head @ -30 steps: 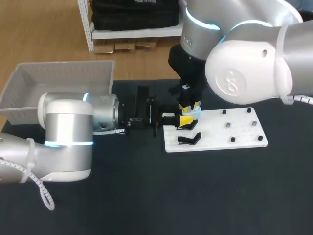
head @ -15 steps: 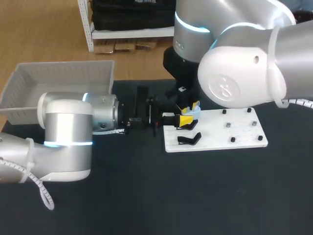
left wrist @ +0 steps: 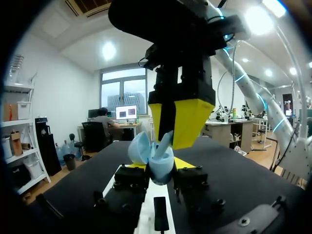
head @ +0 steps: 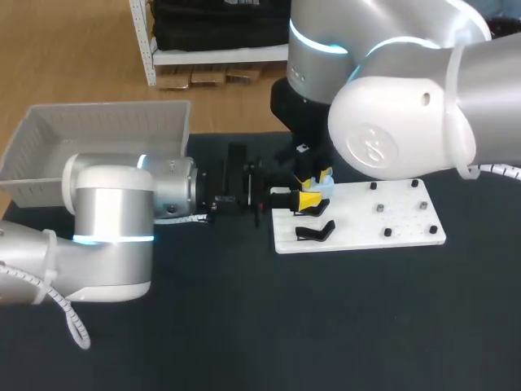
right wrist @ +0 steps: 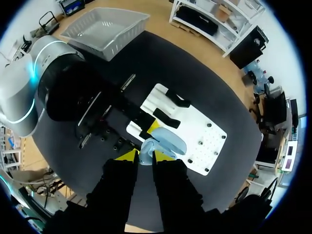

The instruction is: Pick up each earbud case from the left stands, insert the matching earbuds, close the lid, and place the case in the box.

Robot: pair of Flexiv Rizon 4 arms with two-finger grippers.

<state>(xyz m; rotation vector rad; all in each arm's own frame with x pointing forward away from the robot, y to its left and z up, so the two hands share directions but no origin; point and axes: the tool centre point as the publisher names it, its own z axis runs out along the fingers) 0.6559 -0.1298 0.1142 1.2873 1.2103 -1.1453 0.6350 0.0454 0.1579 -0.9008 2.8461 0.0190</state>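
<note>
Over white pegged board [head: 407,224], left jaws seemingly pinching glossy pale-blue case [left wrist: 152,157], right jaws' grip unclear

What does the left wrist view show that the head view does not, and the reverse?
Only the left wrist view shows that the light blue plastic earbud case stands open below my right hand. Only the head view shows the grey plastic box and my silver left arm. Both show the case and the right hand.
</note>
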